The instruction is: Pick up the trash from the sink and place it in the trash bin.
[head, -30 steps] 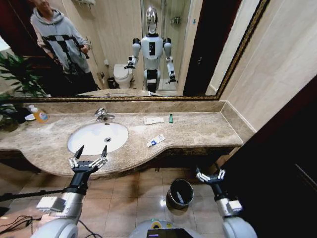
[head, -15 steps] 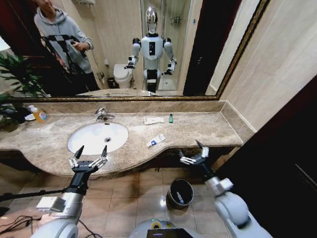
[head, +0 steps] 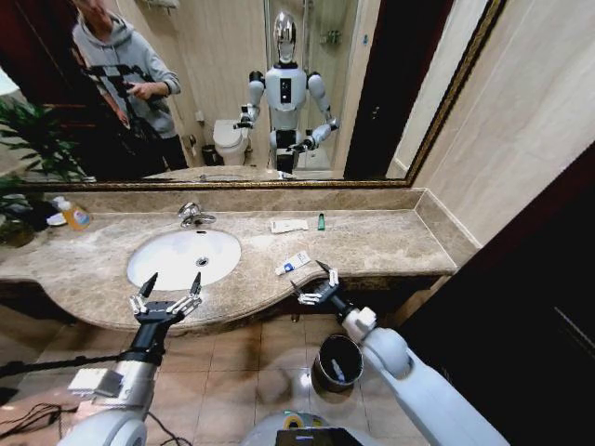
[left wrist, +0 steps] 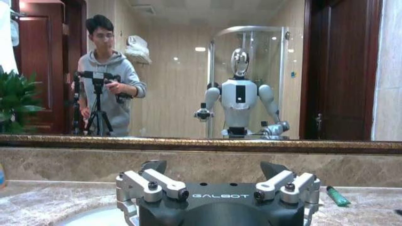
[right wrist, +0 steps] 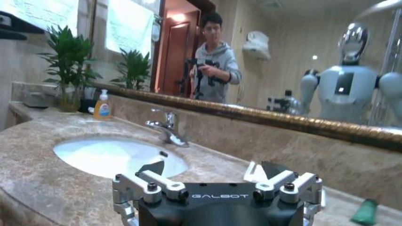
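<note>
I stand in a bathroom. Before me a beige marble tabletop [head: 372, 243] carries a white oval sink [head: 183, 256] with a chrome faucet [head: 193, 215] behind it. Above the sink hangs a wide gold-framed mirror [head: 232, 93], reflecting a toilet [head: 229, 141] and a glass shower stall [left wrist: 251, 80]. Below the sink lies a tiled floor [head: 251, 372].

Warm indoor light — right wrist view soft, head view's edges bowed.

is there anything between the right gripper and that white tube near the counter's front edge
Nothing visible. The right gripper is open at the counter's front edge, just in front of the white tube, with bare marble between them. The left gripper is open by the sink.
</note>
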Controlling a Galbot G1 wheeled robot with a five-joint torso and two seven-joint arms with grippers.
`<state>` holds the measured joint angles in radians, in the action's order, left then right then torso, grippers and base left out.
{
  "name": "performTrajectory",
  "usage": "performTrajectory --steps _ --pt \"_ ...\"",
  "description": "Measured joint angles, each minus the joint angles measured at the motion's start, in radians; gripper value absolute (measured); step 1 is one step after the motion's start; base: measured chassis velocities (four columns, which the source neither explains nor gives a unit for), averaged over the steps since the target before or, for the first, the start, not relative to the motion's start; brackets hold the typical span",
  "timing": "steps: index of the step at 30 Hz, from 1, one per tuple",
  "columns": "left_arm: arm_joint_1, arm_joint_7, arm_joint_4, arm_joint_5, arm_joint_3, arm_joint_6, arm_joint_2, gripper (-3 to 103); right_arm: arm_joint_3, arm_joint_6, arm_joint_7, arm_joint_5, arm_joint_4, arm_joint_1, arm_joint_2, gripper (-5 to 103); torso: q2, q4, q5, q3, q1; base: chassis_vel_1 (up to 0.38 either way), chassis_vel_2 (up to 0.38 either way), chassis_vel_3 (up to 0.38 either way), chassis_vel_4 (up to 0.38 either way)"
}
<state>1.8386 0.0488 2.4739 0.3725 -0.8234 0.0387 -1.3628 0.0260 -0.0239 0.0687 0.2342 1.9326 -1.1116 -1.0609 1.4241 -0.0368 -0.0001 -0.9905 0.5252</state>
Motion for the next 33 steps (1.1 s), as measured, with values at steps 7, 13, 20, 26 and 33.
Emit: performTrajectory --steps 7,13,20,26,33 --pt "0.000 0.000 0.000 0.000 0.000 0.000 0.000 100 -0.091 0.100 -0.027 0.022 -0.040 0.079 -0.034 100 0.000 0.0000 -0.0001 0.000 0.000 0.000 0.000 0.000 0.000" --pt "0.000 0.000 0.000 0.000 0.000 0.000 0.000 100 -0.165 0.173 -0.054 0.079 -0.121 0.176 -0.066 100 0.000 0.0000 -0.0001 0.000 0.000 0.000 0.000 0.000 0.000" --pt "0.000 0.000 0.000 0.000 0.000 0.000 0.000 100 -0.205 0.195 -0.061 0.078 -0.209 0.260 -0.102 100 0.000 -0.0001 0.0000 0.000 0.000 0.000 0.000 0.000 0.000" --pt "0.000 0.000 0.000 0.000 0.000 0.000 0.000 100 -0.214 0.199 -0.066 0.078 -0.277 0.313 -0.126 100 0.000 0.0000 -0.0001 0.000 0.000 0.000 0.000 0.000 0.000" --pt "0.000 0.000 0.000 0.000 0.000 0.000 0.000 100 -0.208 0.194 -0.054 0.070 -0.330 0.328 -0.149 91 0.000 0.0000 -0.0001 0.000 0.000 0.000 0.000 0.000 0.000"
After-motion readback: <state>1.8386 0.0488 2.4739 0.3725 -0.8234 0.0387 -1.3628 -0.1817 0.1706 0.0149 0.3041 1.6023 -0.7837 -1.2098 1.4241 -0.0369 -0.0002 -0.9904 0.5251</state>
